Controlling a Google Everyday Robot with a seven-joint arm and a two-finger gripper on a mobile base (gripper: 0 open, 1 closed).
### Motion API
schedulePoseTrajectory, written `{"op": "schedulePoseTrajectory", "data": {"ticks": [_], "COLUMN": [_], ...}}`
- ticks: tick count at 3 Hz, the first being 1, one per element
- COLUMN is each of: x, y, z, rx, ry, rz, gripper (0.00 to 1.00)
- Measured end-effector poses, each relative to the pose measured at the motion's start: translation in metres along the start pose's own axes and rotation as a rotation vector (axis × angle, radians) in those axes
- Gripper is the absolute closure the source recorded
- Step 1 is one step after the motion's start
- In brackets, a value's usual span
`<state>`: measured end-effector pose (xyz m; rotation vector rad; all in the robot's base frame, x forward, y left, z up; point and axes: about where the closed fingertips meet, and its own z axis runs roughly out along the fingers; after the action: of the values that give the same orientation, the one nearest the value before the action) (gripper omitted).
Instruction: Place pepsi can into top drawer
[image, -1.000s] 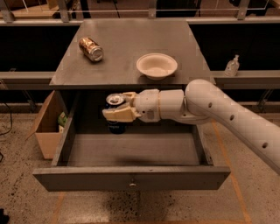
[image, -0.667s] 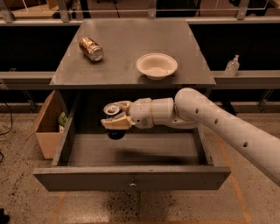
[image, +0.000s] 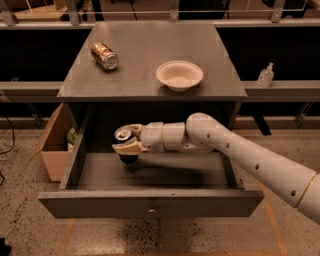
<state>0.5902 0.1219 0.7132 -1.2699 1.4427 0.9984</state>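
Note:
The top drawer (image: 150, 202) is pulled open under the grey cabinet, its front panel and small knob toward me. My gripper (image: 126, 142) reaches in from the right and is shut on the pepsi can (image: 128, 148), a dark can with a silver top. It holds the can upright over the drawer's left back area, low, at or just above the drawer floor. The beige fingers (image: 129, 147) cover much of the can's side, so its logo is hidden.
A gold-brown can (image: 104, 55) lies on its side on the cabinet top at the left. A white bowl (image: 179, 75) sits on the top at the right. A cardboard box (image: 56, 142) stands on the floor left of the drawer. A small bottle (image: 265, 75) is on the right ledge.
The gripper has carried the can leftward and lower into the drawer. The arm has stretched further across the drawer.

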Motion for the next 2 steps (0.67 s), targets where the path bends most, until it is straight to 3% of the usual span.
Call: {"op": "schedulePoseTrajectory", "data": {"ticks": [2], "x": [0.032], "y": [-0.007], "z": [0.03], "rx": [0.008], "ry": [-0.01], "rz": [0.011], "gripper": [0.59]}}
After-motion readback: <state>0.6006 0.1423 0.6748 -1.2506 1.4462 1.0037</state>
